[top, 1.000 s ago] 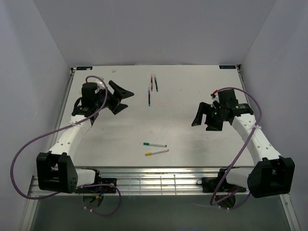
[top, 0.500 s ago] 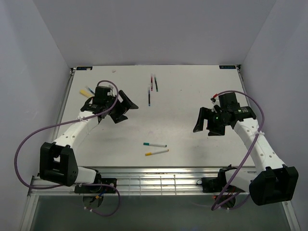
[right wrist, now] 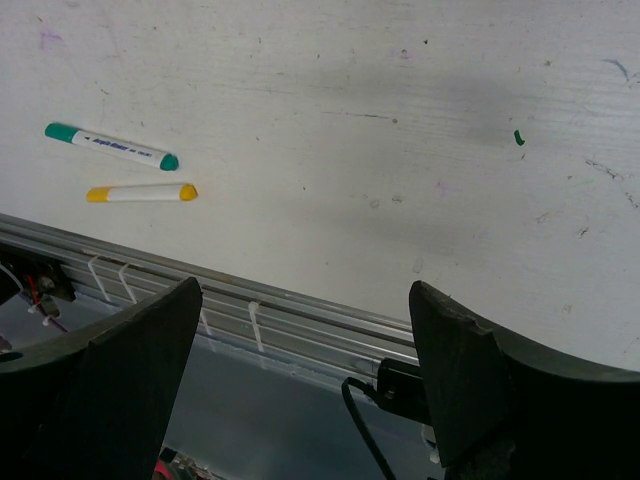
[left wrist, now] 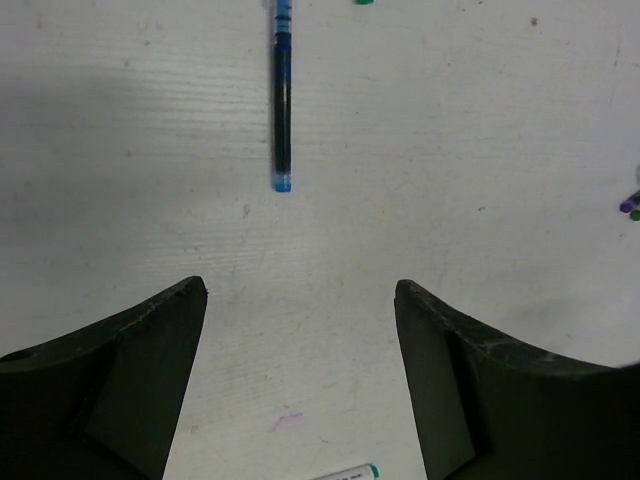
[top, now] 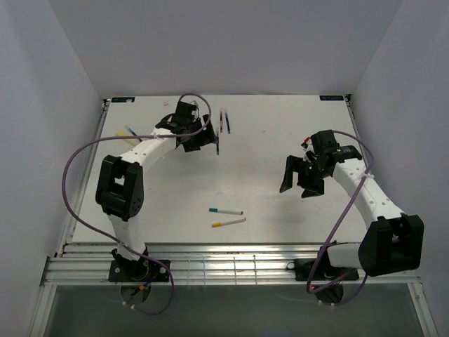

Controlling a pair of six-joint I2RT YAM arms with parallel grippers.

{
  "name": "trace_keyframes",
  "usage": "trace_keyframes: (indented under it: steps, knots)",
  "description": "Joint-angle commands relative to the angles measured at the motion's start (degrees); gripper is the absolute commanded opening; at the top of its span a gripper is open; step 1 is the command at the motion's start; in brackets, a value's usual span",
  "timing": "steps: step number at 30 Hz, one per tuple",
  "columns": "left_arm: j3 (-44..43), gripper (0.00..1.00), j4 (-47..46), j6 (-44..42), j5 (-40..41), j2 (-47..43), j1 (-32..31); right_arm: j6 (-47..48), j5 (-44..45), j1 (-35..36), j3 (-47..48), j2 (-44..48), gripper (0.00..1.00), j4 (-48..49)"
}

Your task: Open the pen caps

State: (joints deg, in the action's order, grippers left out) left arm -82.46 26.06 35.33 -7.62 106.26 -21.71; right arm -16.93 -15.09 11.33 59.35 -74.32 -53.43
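Observation:
My left gripper (top: 202, 135) is open and empty at the back centre, just left of a slim dark pen with blue ends (top: 217, 144). In the left wrist view that pen (left wrist: 283, 100) lies ahead of the open gripper (left wrist: 300, 290), with one blue end (left wrist: 283, 184) nearest. Two more dark pens (top: 224, 123) lie behind it. A white pen with green ends (top: 226, 210) and a white pen with yellow ends (top: 229, 222) lie near the front centre; they also show in the right wrist view (right wrist: 110, 146), (right wrist: 140, 193). My right gripper (top: 298, 182) is open and empty above the table's right side.
Yellow and blue pens (top: 128, 132) lie at the far left behind the left arm. A white pen's green end (left wrist: 352, 472) shows under my left gripper. Coloured pen ends (left wrist: 630, 206) show at that view's right edge. A small green bit (right wrist: 519, 137) lies on the table. The front rail (right wrist: 250, 300) runs below my right gripper (right wrist: 305, 290).
My left arm has swung from the left side to the back centre, towards the dark pens. My right gripper has shifted slightly towards the table's middle. Both stay open.

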Motion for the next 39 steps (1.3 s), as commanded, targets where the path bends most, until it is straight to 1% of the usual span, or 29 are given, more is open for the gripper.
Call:
trace_keyframes:
  steps: [1, 3, 8, 11, 12, 16, 21, 23, 27, 31, 32, 33, 38, 39]
  knots:
    - [-8.1, 0.85, 4.2, -6.8, 9.5, 4.3, -3.1, 1.3, 0.8, 0.3, 1.6, -0.8, 0.9, 0.4]
    - [-11.1, 0.81, 5.7, -6.8, 11.3, 6.7, -3.4, 1.5, 0.9, 0.3, 1.4, -0.7, 0.9, 0.4]
    - [-16.6, 0.78, 7.2, -6.6, 13.7, 14.6, -4.2, 2.2, 2.0, 0.3, 1.0, -0.8, 0.9, 0.3]
    - [-21.4, 0.74, 9.2, -6.8, 15.2, 19.5, -4.8, 2.6, 2.3, 0.3, 1.3, -1.0, 0.9, -0.3]
    - [-22.6, 0.71, 10.0, -6.9, 16.8, 20.6, -5.2, 2.7, 2.4, 0.3, 1.4, -1.2, 0.9, -0.4]
    - [-26.2, 0.7, 10.3, -8.6, 19.0, 24.0, -5.5, 3.2, 2.6, 0.3, 1.2, -1.5, 0.9, -0.9]
    - [-31.4, 0.7, 10.8, -10.4, 19.1, 28.3, -5.9, 3.4, 2.6, 0.4, -0.4, -1.7, 0.9, -0.5]
    - [-32.4, 0.67, 11.5, -10.5, 19.9, 29.7, -5.9, 3.4, 2.8, 0.5, -0.6, -2.0, 0.9, -0.4]
    - [-31.5, 0.59, 12.8, -10.5, 21.1, 29.9, -6.1, 3.5, 3.1, 0.6, -0.5, -2.6, 0.9, -0.2]
    - [-25.9, 0.53, 13.0, -10.3, 22.8, 28.5, -6.3, 3.5, 2.8, 0.8, 0.1, -3.8, 0.9, 0.2]
    - [-25.2, 0.51, 13.0, -10.3, 22.9, 28.6, -6.4, 3.4, 2.7, 0.9, 0.2, -4.0, 0.9, 0.3]
    - [-24.7, 0.46, 13.0, -10.3, 22.9, 28.7, -6.5, 3.4, 2.6, 1.0, 0.3, -4.2, 0.9, 0.3]
    - [-22.4, 0.36, 13.0, -9.5, 22.6, 29.7, -6.7, 3.2, 2.8, 1.7, 1.5, -5.4, 0.9, 0.0]
    - [-22.1, 0.33, 13.0, -9.3, 22.4, 29.6, -6.7, 3.2, 3.1, 1.8, 1.7, -5.6, 0.9, -0.3]
